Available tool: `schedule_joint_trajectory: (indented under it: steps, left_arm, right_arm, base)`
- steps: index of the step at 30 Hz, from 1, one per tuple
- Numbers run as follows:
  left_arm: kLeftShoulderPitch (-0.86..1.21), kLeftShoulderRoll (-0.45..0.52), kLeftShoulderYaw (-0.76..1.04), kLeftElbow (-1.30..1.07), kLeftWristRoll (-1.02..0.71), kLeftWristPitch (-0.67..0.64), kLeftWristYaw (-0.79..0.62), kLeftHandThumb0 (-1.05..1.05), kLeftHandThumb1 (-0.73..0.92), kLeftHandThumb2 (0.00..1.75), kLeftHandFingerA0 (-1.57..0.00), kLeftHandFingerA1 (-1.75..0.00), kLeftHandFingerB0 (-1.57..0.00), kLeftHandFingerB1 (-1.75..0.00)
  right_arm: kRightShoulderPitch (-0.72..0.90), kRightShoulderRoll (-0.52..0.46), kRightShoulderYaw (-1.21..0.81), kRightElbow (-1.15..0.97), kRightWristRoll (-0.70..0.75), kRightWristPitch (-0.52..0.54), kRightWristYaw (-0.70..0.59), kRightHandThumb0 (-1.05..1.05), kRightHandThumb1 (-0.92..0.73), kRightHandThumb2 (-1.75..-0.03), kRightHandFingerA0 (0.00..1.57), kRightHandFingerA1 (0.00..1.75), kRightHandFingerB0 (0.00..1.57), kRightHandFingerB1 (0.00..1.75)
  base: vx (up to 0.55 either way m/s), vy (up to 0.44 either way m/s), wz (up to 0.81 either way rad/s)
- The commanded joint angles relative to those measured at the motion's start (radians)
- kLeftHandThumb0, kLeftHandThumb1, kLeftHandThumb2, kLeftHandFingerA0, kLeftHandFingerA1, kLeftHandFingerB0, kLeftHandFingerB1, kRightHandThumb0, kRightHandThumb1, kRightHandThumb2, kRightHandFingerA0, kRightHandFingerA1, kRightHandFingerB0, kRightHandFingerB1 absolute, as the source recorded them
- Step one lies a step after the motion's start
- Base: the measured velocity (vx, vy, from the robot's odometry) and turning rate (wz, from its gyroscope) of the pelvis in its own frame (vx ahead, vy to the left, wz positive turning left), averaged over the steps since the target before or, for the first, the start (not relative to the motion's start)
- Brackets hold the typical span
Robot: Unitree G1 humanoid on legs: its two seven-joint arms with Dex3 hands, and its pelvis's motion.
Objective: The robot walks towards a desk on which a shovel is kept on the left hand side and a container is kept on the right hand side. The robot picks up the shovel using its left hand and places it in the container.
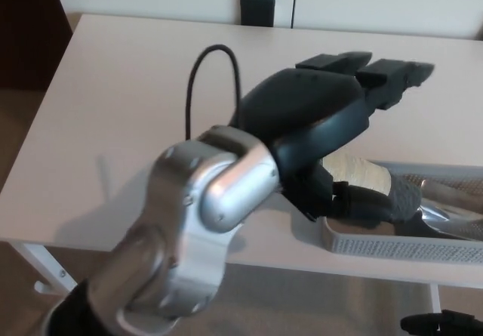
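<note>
The shovel (423, 204) lies inside the container (392, 244), a shallow grey mesh tray at about four o'clock in the head view, near the desk's front edge. Its pale wrapped section shows at the tray's left end, with a dark grey knit part just beside it, and a shiny silvery part runs off toward three o'clock. How much of the tool rests on the tray floor cannot be told, since the arm covers that end. Directly over the tray's left end is the left hand (324, 113), reaching from seven o'clock toward one o'clock. Its two thick black fingers (392, 75) stretch out straight and spread apart, pointing away over the desk, and they grip nothing; the thumb side hangs low, close to the shovel's pale wrapped section, though contact there cannot be made out. Behind the hand, the silver wrist joint (204, 200) fills the middle of the view, with a black cable (207, 60) looping above it. The white desk (113, 124) spreads around everything. At twelve o'clock, beyond the desk's far edge, a dark chair back (257, 10) stands against the pale wall.
</note>
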Motion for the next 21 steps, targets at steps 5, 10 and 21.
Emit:
schedule_joint_trajectory:
  steps: [5, 10, 21]
  left_arm:
    - [0.357, 0.009, 0.663, -0.408, -1.277, 0.128, -0.508, -0.96, 0.80, 0.65, -0.32, -0.30, -0.47, -0.35]
    - [0.605, 0.176, 0.804, -0.364, -1.529, 0.001, -0.670, -0.93, 0.69, 1.14, -0.46, -0.50, -0.36, -0.44]
    - [0.906, 0.263, 0.950, -0.352, -1.657, -0.125, -0.851, -1.05, 0.62, 1.13, -0.43, -0.44, -0.42, -0.42]
  right_arm:
    - [0.036, -0.031, 0.010, 0.006, -0.035, 0.000, -0.013, -0.36, -0.53, -0.55, 0.77, 0.55, 0.60, 0.48]
    - [0.034, -0.044, 0.027, 0.053, -0.059, -0.045, -0.010, -0.24, -0.57, -0.56, 0.72, 0.53, 0.59, 0.48]
    - [0.025, -0.028, 0.024, 0.090, -0.042, -0.050, -0.014, -0.25, -0.53, -0.55, 0.73, 0.56, 0.59, 0.50]
  base:
    - [0.00, 0.000, 0.00]
    - [0.00, 0.000, 0.00]
    - [0.00, 0.000, 0.00]
